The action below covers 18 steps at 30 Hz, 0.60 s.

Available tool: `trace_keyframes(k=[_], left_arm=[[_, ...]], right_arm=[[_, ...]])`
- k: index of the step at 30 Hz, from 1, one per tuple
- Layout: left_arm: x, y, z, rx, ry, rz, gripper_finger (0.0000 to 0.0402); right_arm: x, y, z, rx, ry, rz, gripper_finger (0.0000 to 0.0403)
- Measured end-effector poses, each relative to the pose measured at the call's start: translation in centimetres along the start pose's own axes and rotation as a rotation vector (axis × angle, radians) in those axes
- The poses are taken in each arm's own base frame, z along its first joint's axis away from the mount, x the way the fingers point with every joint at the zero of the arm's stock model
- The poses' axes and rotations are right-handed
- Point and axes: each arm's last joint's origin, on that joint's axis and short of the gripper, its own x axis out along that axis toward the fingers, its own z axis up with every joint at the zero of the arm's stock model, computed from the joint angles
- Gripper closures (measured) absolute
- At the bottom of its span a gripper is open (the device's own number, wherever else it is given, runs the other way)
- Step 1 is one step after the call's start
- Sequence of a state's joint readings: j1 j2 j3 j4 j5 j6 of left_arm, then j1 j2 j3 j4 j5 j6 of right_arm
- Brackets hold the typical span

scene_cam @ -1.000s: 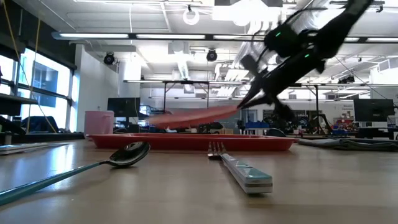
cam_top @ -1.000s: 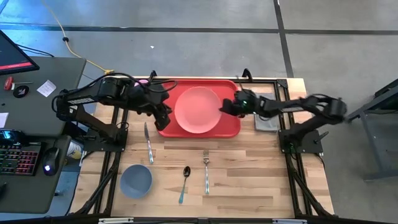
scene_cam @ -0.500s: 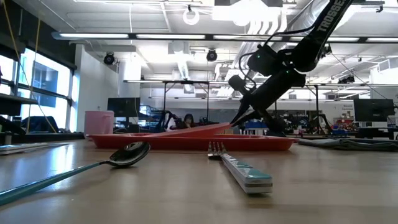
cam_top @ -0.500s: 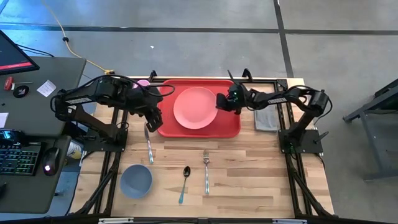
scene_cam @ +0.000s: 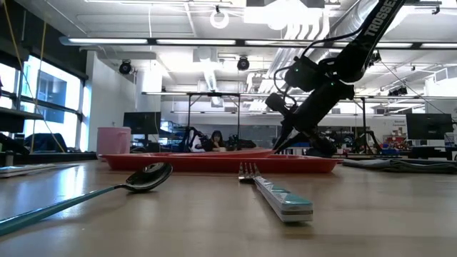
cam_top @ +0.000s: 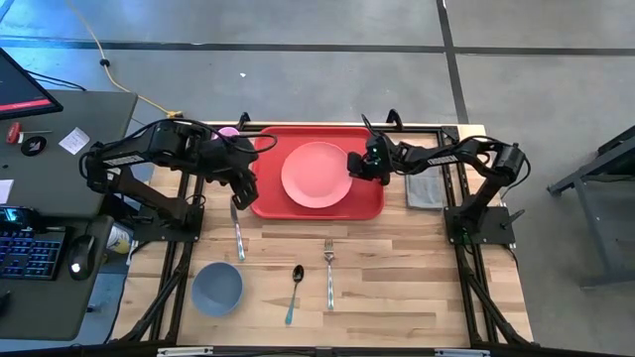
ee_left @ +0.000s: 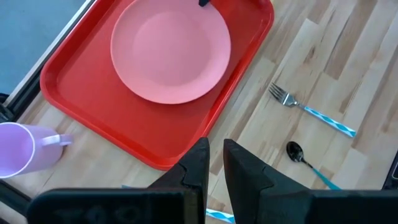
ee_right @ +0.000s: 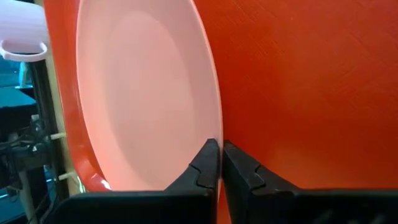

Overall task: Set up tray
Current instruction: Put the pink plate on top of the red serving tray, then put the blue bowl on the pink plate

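Tray: the tray (cam_top: pixel 319 203) lies flat at the far middle of the bench (cam_top: pixel 397 278), between the two arms. You should judge it stiff, light moulded plastic with a smooth, likely slippery floor.
Hold points: take it by the shallow raised rim on a short end, where your jaws can straddle the lip; the rounded corners give poorer purchase.
Plate: the plate (cam_top: pixel 315 175) rests inside the tray, about midway between its left and right ends. Treat it as rigid, light and prone to slide if the tray tips.
Right gripper: the right gripper (cam_top: pixel 351 167) is at the plate's right edge, jaws pinched shut. In the right wrist view the tips meet at the rim; whether the rim is actually clamped cannot be confirmed from these views.
Left gripper: the left gripper (cam_top: pixel 241 188) hovers at the tray's left near corner, jaws narrow and holding nothing.
Edges: the mug (ee_left: pixel 22 154) stands just beside the tray's far left corner; the grey cloth (cam_top: pixel 425 191) lies just off its right end.
Open room: the knife (cam_top: pixel 237 230), fork (cam_top: pixel 328 270), spoon (cam_top: pixel 294 290) and bowl (cam_top: pixel 217 287) occupy the near bench. You have free space mainly between the tray's near rim and the cutlery.
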<state>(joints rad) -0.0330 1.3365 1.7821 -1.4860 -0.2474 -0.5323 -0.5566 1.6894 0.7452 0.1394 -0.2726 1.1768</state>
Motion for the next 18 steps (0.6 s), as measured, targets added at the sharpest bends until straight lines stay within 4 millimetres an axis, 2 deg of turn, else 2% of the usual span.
trace_keyframes(k=[10, 15, 18], left_arm=[[0.0, 0.0, 0.0, -0.021, 0.001, 0.002, 0.0316], [0.0, 0.0, -0.1, -0.027, 0.006, 0.007, 0.0316], [0.0, 0.0, -0.1, -0.027, 0.005, 0.007, 0.0316]], right_arm=[[-0.1, -0.6, -0.3, -0.002, 0.057, -0.049, 0.0363], [-1.2, -0.1, -0.4, -0.06, 0.042, -0.049, 0.0329], [-2.3, 0.5, 0.0, -0.074, -0.023, -0.028, 0.0307]])
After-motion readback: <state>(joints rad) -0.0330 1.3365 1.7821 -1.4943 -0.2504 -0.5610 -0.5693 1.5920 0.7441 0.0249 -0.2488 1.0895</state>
